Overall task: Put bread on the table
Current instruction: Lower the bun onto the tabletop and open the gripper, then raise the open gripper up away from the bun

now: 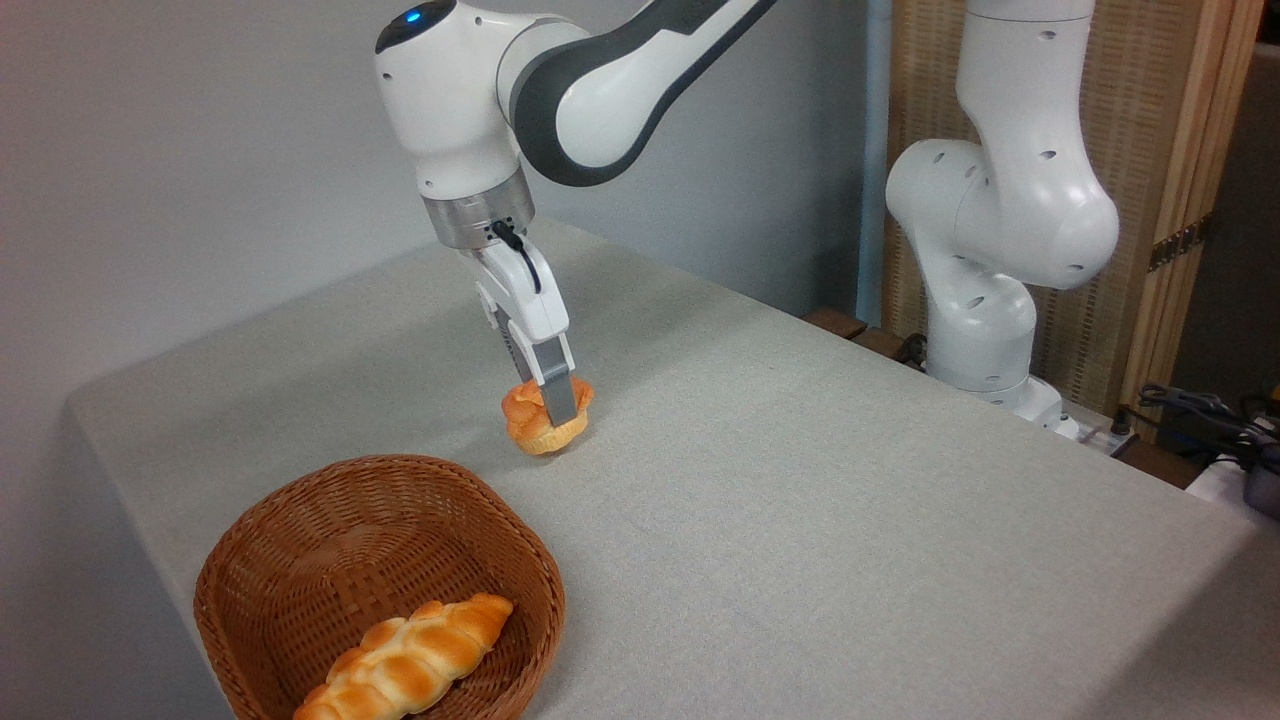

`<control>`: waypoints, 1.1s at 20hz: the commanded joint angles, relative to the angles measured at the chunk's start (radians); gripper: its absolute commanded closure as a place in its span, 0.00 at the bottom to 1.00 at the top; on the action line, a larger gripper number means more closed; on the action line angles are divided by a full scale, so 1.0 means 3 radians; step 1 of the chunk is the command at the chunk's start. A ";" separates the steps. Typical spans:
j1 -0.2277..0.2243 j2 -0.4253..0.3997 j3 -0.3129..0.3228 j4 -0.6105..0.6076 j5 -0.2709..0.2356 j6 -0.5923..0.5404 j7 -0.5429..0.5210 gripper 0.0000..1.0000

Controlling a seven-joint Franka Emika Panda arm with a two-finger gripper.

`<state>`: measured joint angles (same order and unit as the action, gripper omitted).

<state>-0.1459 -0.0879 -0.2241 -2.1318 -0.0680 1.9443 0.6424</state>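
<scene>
I am watching the arm reaching down from the upper left over the counter (800, 480), which is wearing a plain grey-beige cloth. The jaws (556, 400) are clamping the bread (545, 418), a small round golden-orange bun with a paler base. One grey finger (556, 392) is showing across the front of the bun; the other is hiding behind it. The bun is tilting a little in the grip, with its pale base turning toward the lower right. I am seeing its underside sitting right at the cloth, but I cannot tell whether it is touching the surface or hanging just above it.

The bun is sitting outside the wicker basket (300, 560), just beyond the basket's far rim and a little to the right of it, toward the middle of the counter. Inside the basket a long braided loaf (410, 660) is lying against the near right wall, apart from the bun. At the right, the arm's white base is standing beyond the far edge of the counter, with cables lying beside it.
</scene>
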 commanded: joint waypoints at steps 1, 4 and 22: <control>-0.0035 -0.0004 0.0031 0.0004 0.0032 0.0033 -0.0009 0.00; -0.0035 -0.0004 0.0031 0.0004 0.0032 0.0033 -0.0009 0.00; 0.0337 0.0200 0.0041 0.1301 0.0037 -0.0467 -0.0065 0.00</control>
<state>-0.0968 -0.0899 -0.2144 -1.8970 -0.0674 1.8828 0.6404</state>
